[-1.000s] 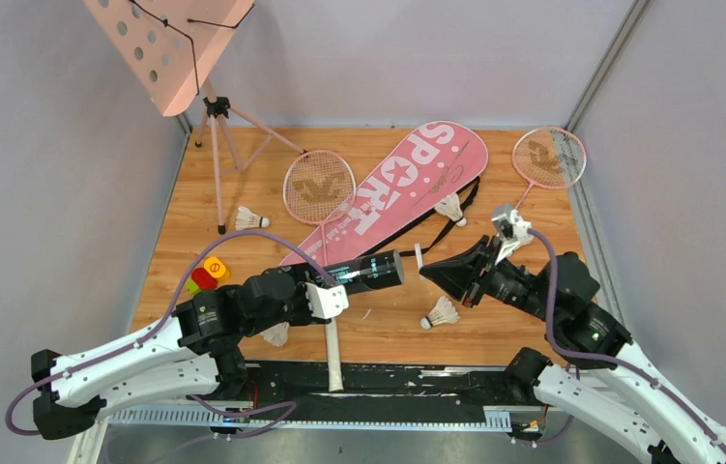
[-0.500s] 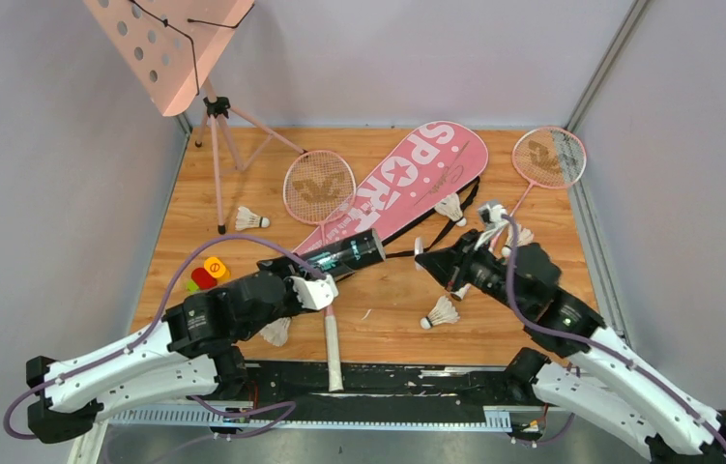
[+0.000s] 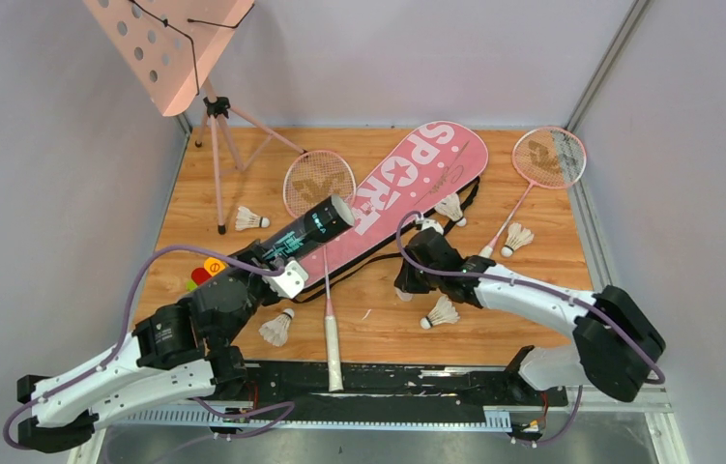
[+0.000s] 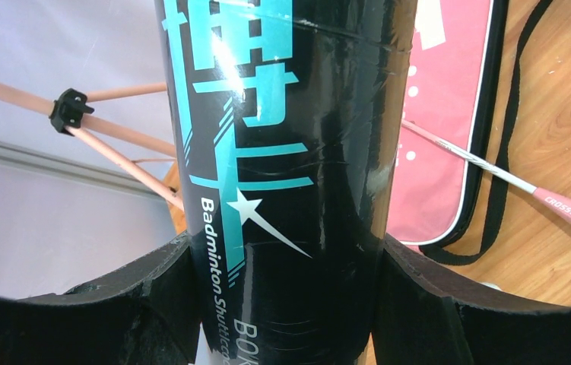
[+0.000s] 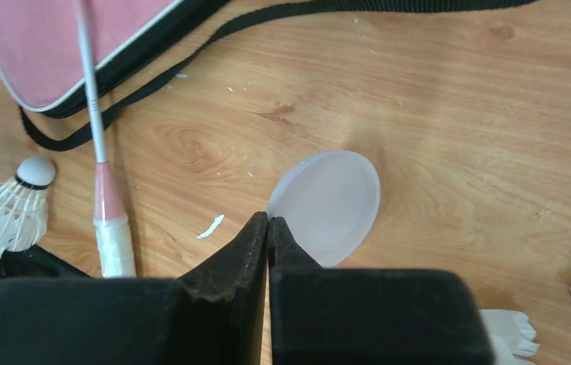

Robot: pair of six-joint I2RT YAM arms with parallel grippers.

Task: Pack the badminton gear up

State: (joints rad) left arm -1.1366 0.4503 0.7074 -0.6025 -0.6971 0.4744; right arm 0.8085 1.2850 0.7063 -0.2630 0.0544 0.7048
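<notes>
Left end effector (image 3: 287, 261) is clamped around the lower part of the black tube (image 3: 318, 224), which it holds lifted and tilted, its open end pointing toward the far side above the nearer racket (image 3: 320, 184) and the edge of the pink racket bag (image 3: 407, 179). Seen from above, the right end effector (image 3: 404, 288) reaches down to the table (image 3: 552, 275) near the bag's strap, with the second racket (image 3: 550, 157) at the far right and shuttlecocks (image 3: 441, 313) scattered on the wood; a pink music stand (image 3: 170, 43) stands in the far left corner. From the left wrist, both fingers (image 4: 137, 304) press against the tube's sides, the bag and a racket shaft lying beyond on the right. From the right wrist, the jaws are pinching the edge of a translucent round disc (image 5: 331, 205), held tilted over the table, a racket handle (image 5: 111, 228) and one shuttlecock off to the left.
</notes>
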